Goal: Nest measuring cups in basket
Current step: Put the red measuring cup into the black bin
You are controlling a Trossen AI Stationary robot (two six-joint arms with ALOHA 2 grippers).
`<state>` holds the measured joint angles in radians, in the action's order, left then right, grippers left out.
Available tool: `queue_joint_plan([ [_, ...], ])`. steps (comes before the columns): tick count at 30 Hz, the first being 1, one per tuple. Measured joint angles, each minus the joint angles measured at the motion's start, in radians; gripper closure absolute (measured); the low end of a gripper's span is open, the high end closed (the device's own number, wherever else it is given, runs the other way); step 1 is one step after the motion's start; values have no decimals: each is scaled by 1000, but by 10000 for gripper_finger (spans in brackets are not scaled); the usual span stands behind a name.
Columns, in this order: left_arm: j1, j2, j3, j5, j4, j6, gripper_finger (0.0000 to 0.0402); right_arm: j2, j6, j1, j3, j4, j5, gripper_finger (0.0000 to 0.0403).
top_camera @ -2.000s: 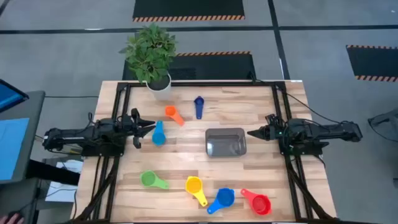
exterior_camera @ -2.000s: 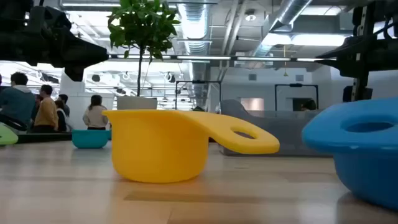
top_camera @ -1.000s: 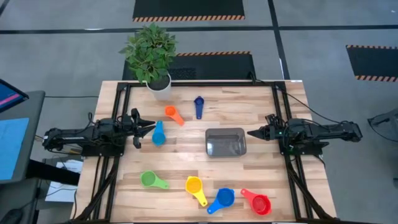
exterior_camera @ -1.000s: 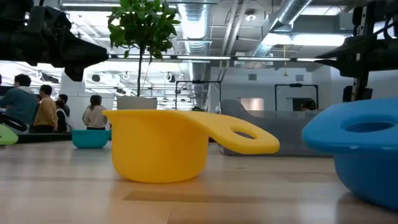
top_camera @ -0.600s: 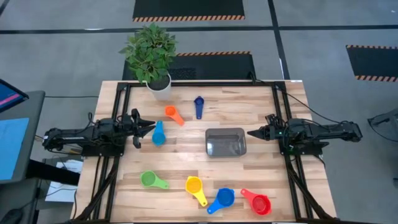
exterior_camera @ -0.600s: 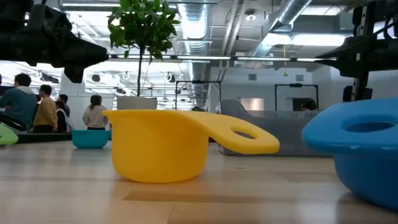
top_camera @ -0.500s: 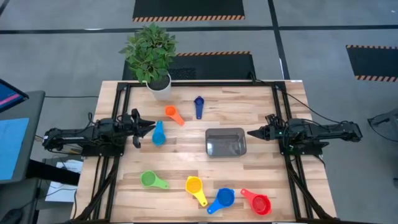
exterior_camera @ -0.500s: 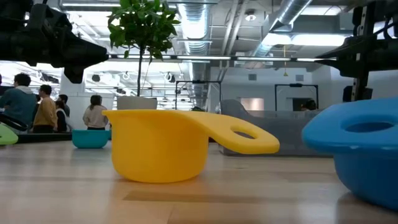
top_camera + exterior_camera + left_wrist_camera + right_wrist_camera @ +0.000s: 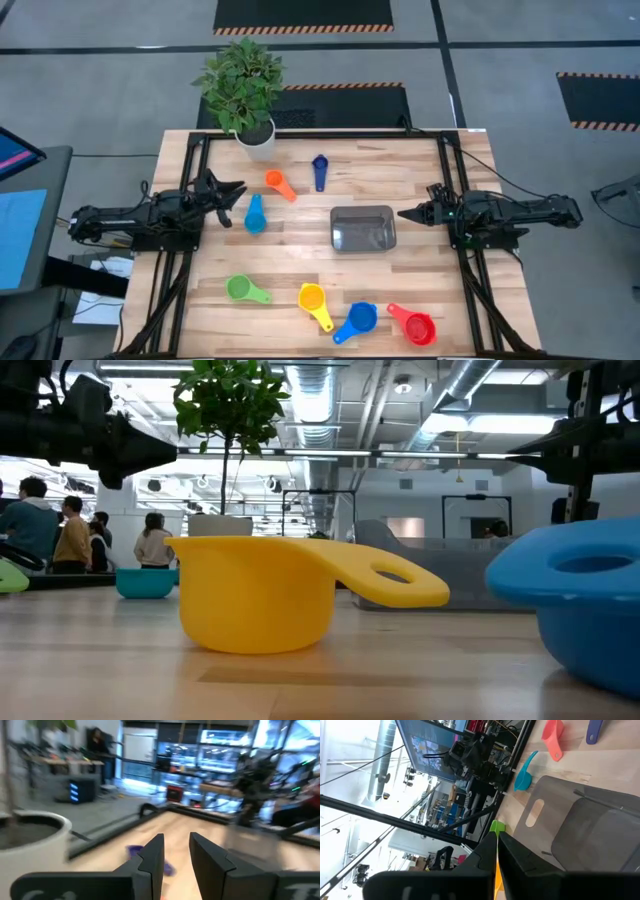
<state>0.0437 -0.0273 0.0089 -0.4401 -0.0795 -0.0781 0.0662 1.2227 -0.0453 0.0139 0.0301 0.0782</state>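
Seven measuring cups lie apart on the table in the high view: orange [image 9: 279, 184], dark blue [image 9: 320, 170], light blue [image 9: 255, 214], green [image 9: 243, 290], yellow [image 9: 314, 303], blue [image 9: 356, 320] and red [image 9: 414, 325]. The dark grey basket [image 9: 363, 228] sits at the middle and holds nothing. My left gripper [image 9: 232, 190] is open above the left side, close to the light blue cup and pointing toward the orange one. My right gripper [image 9: 405, 214] is shut and hovers just right of the basket [image 9: 600, 835]. In the low view, the blue cup stands nearest.
A white pot with a green plant [image 9: 243, 90] stands at the far left corner of the table. Black frame rails [image 9: 195, 170] run along the left, right and far edges. People show in the room beyond the table in the low view.
My left gripper has swung toward the table's far edge, its fingers turning from the light blue cup toward the orange cup. The cups and the basket have stayed where they were.
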Motion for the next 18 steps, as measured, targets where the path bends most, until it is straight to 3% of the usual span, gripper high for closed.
queue_joint_plan([
  [6,0,0,0,-46,-4,29,320,0,-27,0,0,-2,-37,361],
  [12,0,0,0,-28,-2,-44,320,0,-51,0,-1,-3,-43,361],
  [16,0,0,0,64,3,-81,320,0,-145,15,-1,9,94,361],
  [18,0,0,0,132,11,-83,320,0,-260,30,0,9,110,361],
])
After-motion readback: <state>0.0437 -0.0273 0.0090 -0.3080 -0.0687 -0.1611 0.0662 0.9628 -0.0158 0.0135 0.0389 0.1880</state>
